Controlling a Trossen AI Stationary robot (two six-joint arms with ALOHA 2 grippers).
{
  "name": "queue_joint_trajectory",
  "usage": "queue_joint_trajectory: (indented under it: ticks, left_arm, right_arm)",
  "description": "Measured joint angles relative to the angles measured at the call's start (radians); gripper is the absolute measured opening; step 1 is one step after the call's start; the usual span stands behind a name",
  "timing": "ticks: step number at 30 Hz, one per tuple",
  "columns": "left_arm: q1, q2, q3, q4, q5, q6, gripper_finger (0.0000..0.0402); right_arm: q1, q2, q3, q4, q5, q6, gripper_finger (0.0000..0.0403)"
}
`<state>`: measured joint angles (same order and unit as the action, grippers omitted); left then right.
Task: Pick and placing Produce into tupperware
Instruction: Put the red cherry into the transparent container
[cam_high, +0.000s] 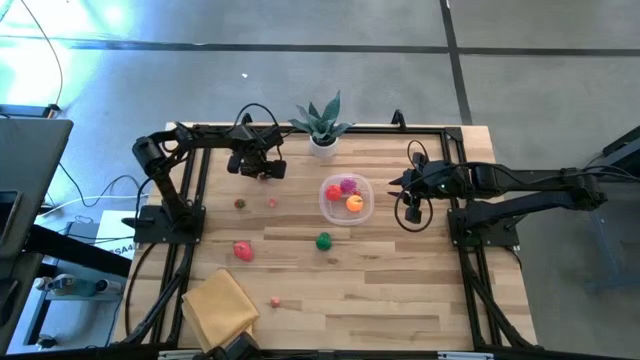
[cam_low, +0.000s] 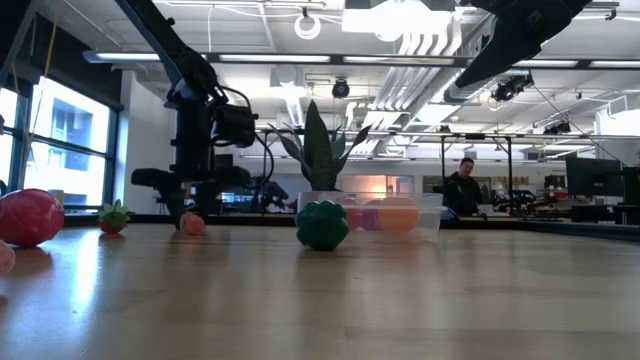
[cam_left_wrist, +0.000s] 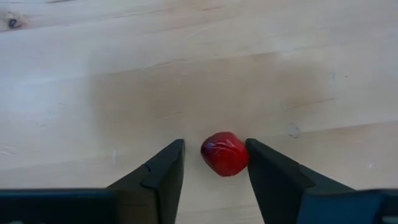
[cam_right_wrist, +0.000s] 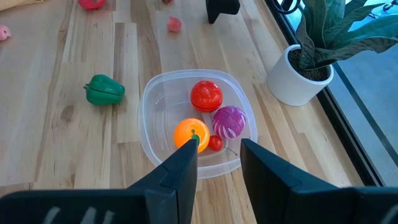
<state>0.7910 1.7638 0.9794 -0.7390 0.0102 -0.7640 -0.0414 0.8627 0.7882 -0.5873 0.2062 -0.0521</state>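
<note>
My left gripper (cam_left_wrist: 214, 146) is open and low over the far left part of the table (cam_high: 264, 172). Its fingers stand on either side of a small red produce piece (cam_left_wrist: 224, 154) lying on the wood. The piece sits close to one finger; whether they touch I cannot tell. The tupperware (cam_high: 346, 200) rests on the table in front of the plant. It holds a red piece (cam_right_wrist: 206, 95), a purple one (cam_right_wrist: 229, 121), an orange one (cam_right_wrist: 190, 134) and a tiny red one (cam_right_wrist: 215, 142). My right gripper (cam_right_wrist: 219, 146) is open, raised just right of the tupperware (cam_high: 410, 203).
A green pepper (cam_high: 323, 241), a red piece (cam_high: 243, 250), a red one (cam_high: 240, 204) with a green top and two small pink ones (cam_high: 272, 202) (cam_high: 275, 301) lie loose on the wood. A potted plant (cam_high: 323, 130) stands at the far edge. A folded yellow cloth (cam_high: 218, 305) lies near left.
</note>
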Motion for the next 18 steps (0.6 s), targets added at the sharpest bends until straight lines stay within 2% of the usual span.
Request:
queue_joint_trajectory:
  ticks: [8, 18]
  left_arm:
    - [0.001, 0.001, 0.000, 0.001, -0.001, 0.009, 0.0116]
    - [0.000, 0.001, 0.000, 0.006, -0.014, 0.036, 0.0110]
  right_arm:
    - [0.000, 0.000, 0.000, 0.000, 0.000, 0.000, 0.0113]
    - [0.000, 0.000, 0.000, 0.000, 0.000, 0.000, 0.0113]
